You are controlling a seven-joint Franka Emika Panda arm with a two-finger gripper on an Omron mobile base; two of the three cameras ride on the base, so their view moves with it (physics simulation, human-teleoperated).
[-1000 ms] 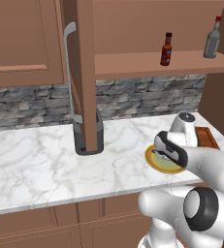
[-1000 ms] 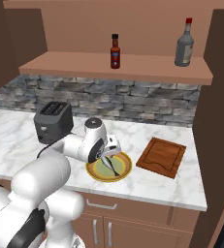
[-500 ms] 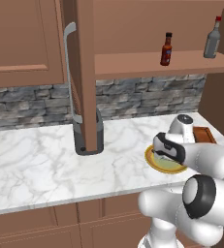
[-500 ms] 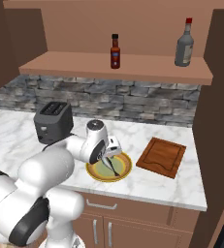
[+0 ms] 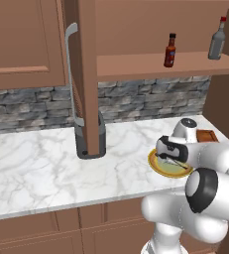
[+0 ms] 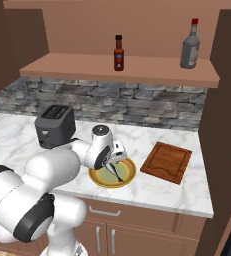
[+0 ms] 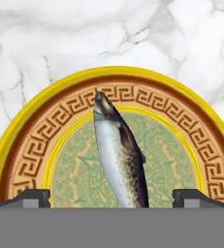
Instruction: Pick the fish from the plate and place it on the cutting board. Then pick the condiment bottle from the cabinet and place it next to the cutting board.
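The end effector [image 7: 111, 196] hangs over the plate [image 7: 21, 145] near the counter's front edge, fingers apart astride the fish [image 7: 120, 155]. To grip well, it should descend squarely until both tips flank the fish's middle, then close gently before lifting toward the cutting board [image 6: 167, 161].

The white arm bends forward and down from its base, elbow raised, with the wrist turned so the gripper [image 7: 111, 197] points straight down, low and close to the surface; its jaws stand wide apart, the 2 dark tips [image 7: 30, 195] holding nothing
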